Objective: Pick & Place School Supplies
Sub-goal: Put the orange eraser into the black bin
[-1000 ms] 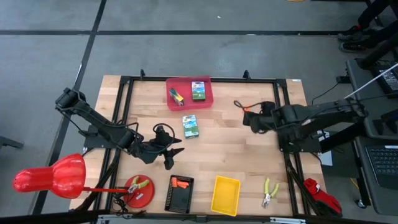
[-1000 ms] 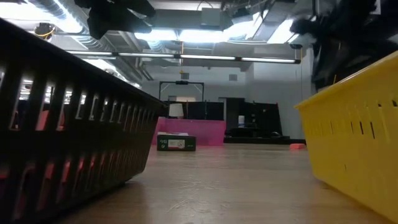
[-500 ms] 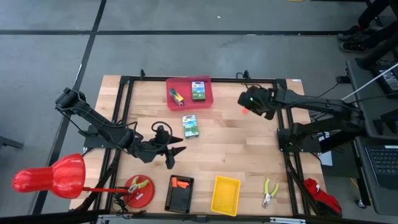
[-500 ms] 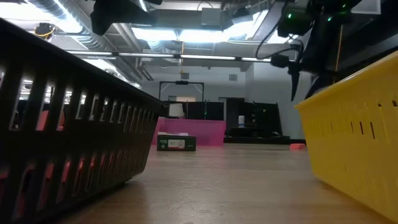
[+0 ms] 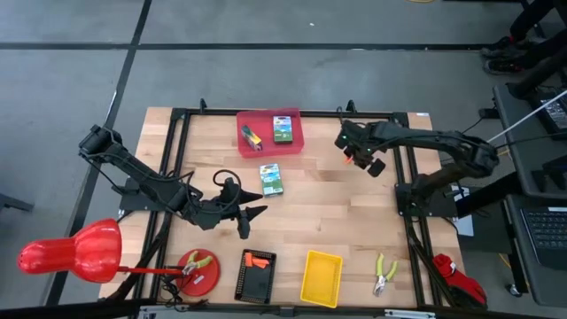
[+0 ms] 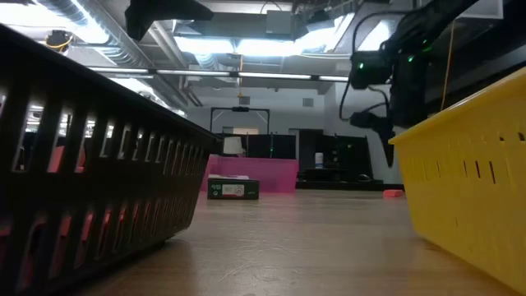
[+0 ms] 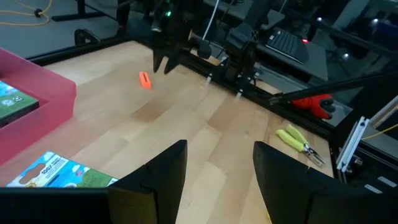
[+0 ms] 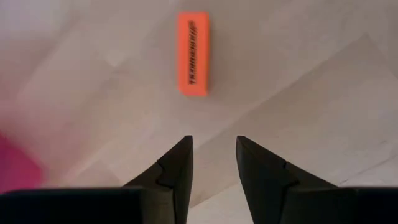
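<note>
Hovering at the table's (image 5: 354,204) two o'clock, the right hand (image 8: 213,163) gapes empty above an orange block (image 8: 193,53); left hand (image 7: 214,167) idles open, centre-left.

Pale matt wood table (image 5: 328,213), grain visible

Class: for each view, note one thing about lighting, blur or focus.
High view: even light, all sharp. Low view: bright ceiling lights behind; black basket and yellow bin loom close and soft. Left wrist view: table clear. Right wrist view: wood smeared with blur around the orange eraser.
</note>
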Action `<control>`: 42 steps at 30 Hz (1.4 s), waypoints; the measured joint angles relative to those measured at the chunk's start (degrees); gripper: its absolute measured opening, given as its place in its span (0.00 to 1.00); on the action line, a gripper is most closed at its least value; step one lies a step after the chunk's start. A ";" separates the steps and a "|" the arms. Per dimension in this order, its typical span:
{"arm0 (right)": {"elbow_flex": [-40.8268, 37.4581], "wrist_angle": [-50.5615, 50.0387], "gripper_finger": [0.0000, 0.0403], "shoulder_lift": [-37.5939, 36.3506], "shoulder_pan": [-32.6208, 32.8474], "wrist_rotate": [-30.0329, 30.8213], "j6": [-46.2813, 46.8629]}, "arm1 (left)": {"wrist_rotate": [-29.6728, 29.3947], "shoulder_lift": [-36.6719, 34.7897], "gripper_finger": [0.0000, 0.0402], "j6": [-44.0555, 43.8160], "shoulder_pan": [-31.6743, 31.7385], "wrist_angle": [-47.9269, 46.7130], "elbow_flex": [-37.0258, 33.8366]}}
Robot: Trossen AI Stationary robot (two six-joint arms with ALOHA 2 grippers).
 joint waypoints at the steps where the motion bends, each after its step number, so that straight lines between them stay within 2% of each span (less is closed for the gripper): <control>1: 0.00 0.36 0.31 1.17 -0.24 -0.80 -0.33 | 0.01 0.00 0.45 -0.02 0.00 0.00 0.00; 7: -0.02 3.78 0.31 5.33 -3.06 -1.59 -8.79 | 0.01 0.00 0.45 -1.60 0.00 0.00 0.00; 15: -0.11 5.81 0.31 5.54 -7.83 -1.70 -15.53 | 0.04 0.00 0.45 -1.92 0.34 0.00 0.00; 20: -2.26 7.30 0.31 5.54 -9.89 -3.08 -15.79 | 0.49 0.00 0.45 -1.49 1.47 -0.02 0.00; 27: -6.61 16.87 0.31 5.56 -10.93 -4.54 -14.39 | 3.61 0.00 0.45 -1.33 3.59 -0.02 0.00; 42: -10.01 20.69 0.31 5.47 -12.64 -3.39 -15.53 | 8.53 0.02 0.45 -1.31 6.68 0.05 0.00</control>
